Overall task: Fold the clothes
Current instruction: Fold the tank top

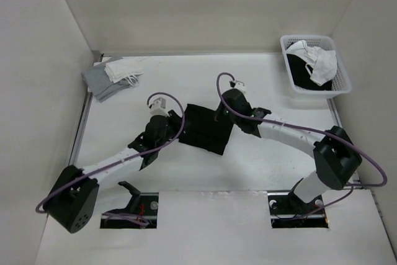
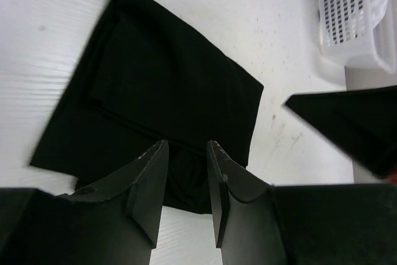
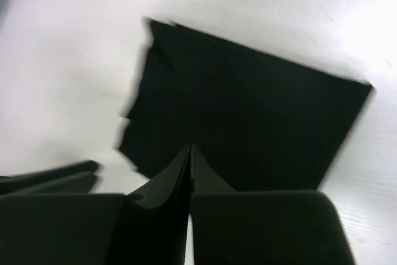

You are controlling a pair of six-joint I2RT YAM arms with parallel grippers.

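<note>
i see my left jaws half open over an edge of the black shirt [image 2: 161, 91], gripping nothing; right jaws fully shut, empty.

Shirt [image 1: 205, 130] lay centred on table [image 1: 260, 166]. Basket [image 1: 343, 82] sat back right, clothes [image 1: 319, 63] inside. Pile [image 1: 111, 77] lay back left.

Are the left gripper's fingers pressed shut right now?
No, the left gripper shows a clear gap between its fingers, above the black shirt.
</note>
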